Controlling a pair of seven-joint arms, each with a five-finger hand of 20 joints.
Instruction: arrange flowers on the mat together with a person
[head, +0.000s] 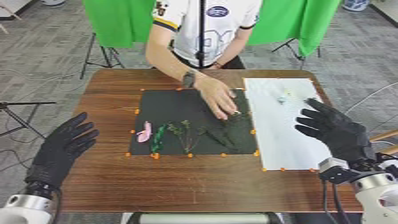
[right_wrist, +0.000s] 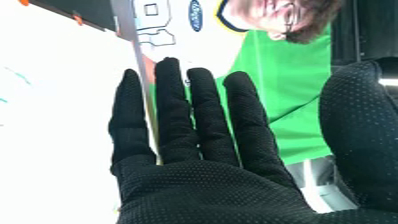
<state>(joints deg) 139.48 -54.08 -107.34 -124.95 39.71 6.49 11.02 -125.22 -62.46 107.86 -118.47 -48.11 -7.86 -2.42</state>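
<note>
Right robot hand (head: 342, 134) hanging open near white sheet (head: 286, 137); pale sprig (head: 284, 97) lying forward-left, nearer it than open left robot hand (head: 55, 150).

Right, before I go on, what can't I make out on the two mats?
Head view:
- anything beneath the person's hand on the black mat: fingers cover it.
- the dark sprig's outline: it blends into that mat.
- the pale green piece's kind, on the white mat: too small.

Right wrist view:
- what the green traces are: too faint.
</note>
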